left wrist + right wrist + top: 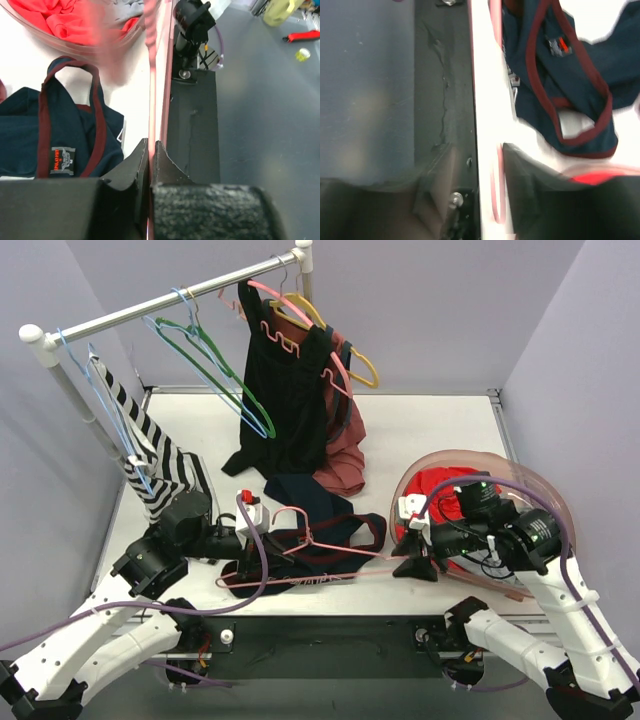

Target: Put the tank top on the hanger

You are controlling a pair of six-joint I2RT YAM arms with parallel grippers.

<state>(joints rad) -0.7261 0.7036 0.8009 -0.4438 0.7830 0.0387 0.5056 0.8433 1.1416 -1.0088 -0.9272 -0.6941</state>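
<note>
The navy tank top (322, 502) with dark red trim lies crumpled on the table near the front edge. The pink hanger (330, 555) is held in the air above it, hook towards the back. My left gripper (240, 575) is shut on the hanger's left end. In the left wrist view the fingers (132, 167) pinch the pink bar (155, 75), with the tank top (30, 135) to their left. My right gripper (411, 567) is open at the hanger's right end. In the blurred right wrist view that pink end (495, 200) lies between the spread fingers (530, 175), and the tank top (545, 75) lies beyond.
A clear bowl (545, 495) of red clothes sits at the right, behind the right gripper. A rail (170, 300) at the back holds a black dress (280, 390), a striped garment (150, 455), a green hanger (215, 365) and a yellow hanger (365, 368). The table's front edge is close by.
</note>
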